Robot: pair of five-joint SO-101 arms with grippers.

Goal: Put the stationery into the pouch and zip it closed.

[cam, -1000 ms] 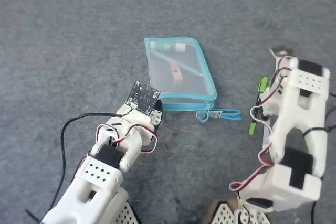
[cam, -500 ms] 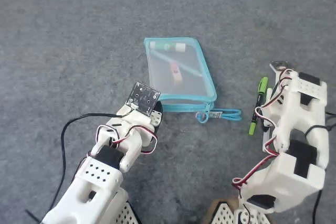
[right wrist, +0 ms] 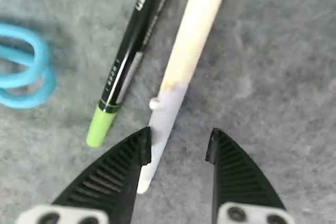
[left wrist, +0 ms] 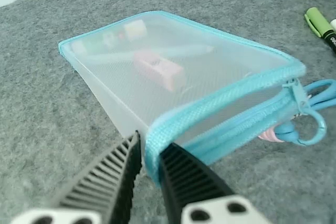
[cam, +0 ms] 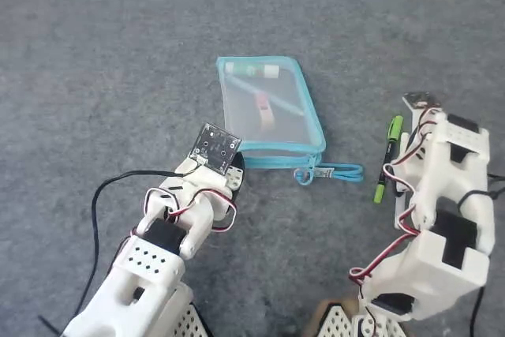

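A clear mesh pouch [cam: 271,108] with teal zip trim lies mid-table, holding a pink eraser [left wrist: 157,66] and other stationery. My left gripper [left wrist: 148,146] is shut on the teal edge at the pouch's near corner [cam: 237,165]. The zip slider [left wrist: 294,94] and a blue lanyard loop [cam: 338,172] sit at the pouch's right end. To the right lie a black pen with a green cap [cam: 387,159] and a white pen [right wrist: 190,45] side by side. My right gripper [right wrist: 178,148] hangs open just above the white pen's pale purple end, one finger beside it.
The grey carpeted table [cam: 118,76] runs to a white wall at the back. The right arm [cam: 446,171] covers most of the white pen in the high view. The blue loop [right wrist: 23,72] lies close to the green-capped pen [right wrist: 131,56].
The right arm has dropped and drawn back over the two pens, uncovering more of the green-capped pen. The left arm and the pouch have stayed put.
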